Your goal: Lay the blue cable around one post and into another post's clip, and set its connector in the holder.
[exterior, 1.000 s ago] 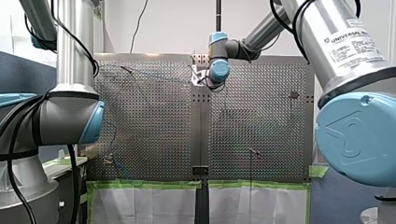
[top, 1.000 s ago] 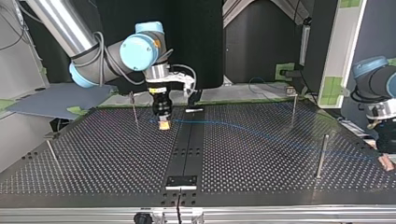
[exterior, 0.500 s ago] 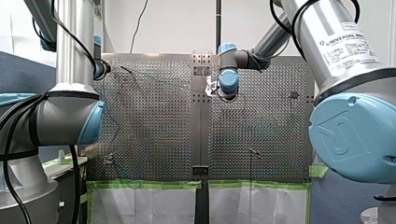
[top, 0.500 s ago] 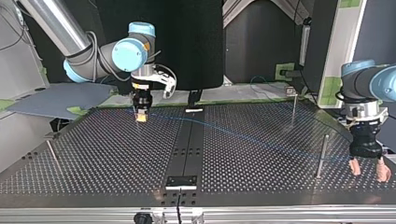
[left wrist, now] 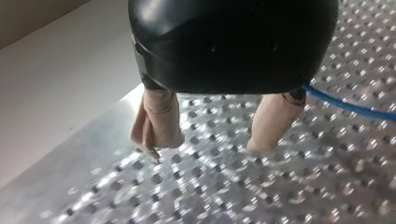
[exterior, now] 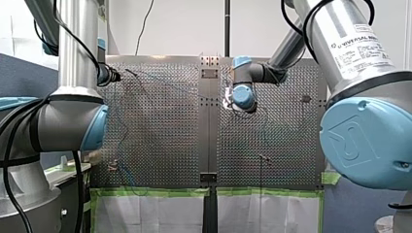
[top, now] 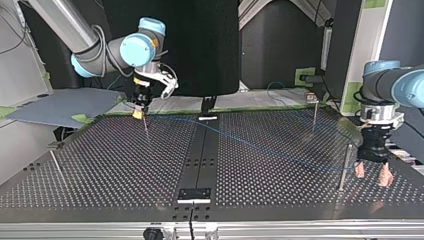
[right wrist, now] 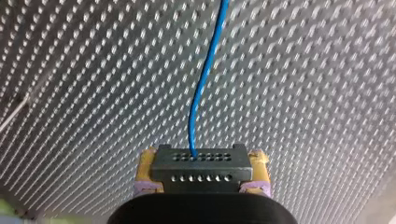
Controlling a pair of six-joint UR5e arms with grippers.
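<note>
Lying crosswise in right claw (right wrist: 203, 173): connector (right wrist: 201, 162)

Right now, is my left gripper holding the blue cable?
No, the left gripper is open and empty; the blue cable runs beside it.

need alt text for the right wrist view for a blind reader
My right gripper is shut on a black connector, yellow pads at either end. A blue cable leaves the connector and runs ahead over the perforated table.
</note>
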